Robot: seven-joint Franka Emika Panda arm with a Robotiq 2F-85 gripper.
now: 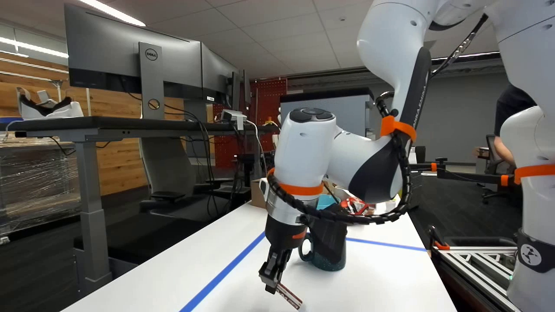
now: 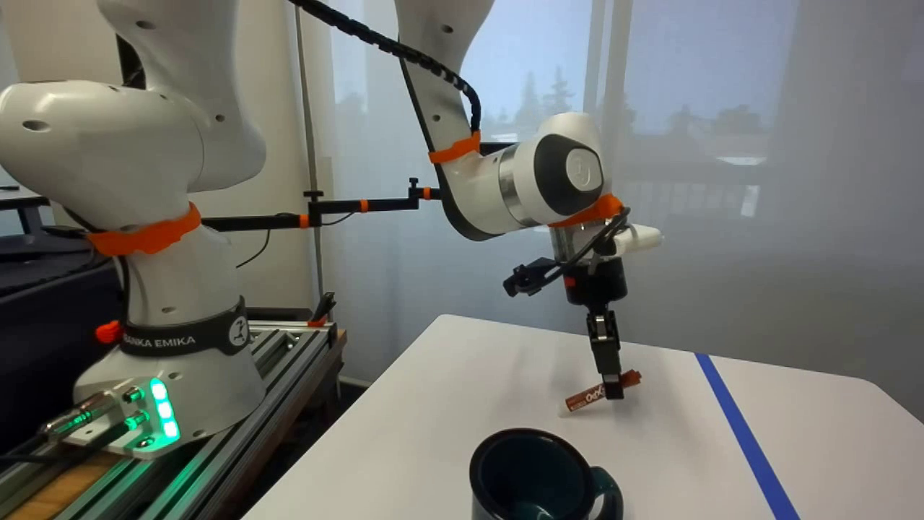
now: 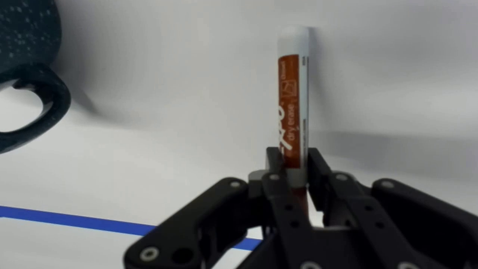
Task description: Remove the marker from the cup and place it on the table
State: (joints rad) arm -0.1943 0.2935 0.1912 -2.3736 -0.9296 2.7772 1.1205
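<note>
Marker slants outside the cup, pinched by the tool, its lower end at or just above the surface, so placing seems in hand, next calling for gentle lowering and release.

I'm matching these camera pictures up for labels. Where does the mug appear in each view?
In an exterior view: the mug is low, slightly right of centre, partly hidden.
In an exterior view: the mug is at the bottom edge, slightly right of centre, partly cut off.
Wrist view: the mug is in the upper-left corner, partly cut off.
Shared landmark: the marker, held in the claw.
</note>
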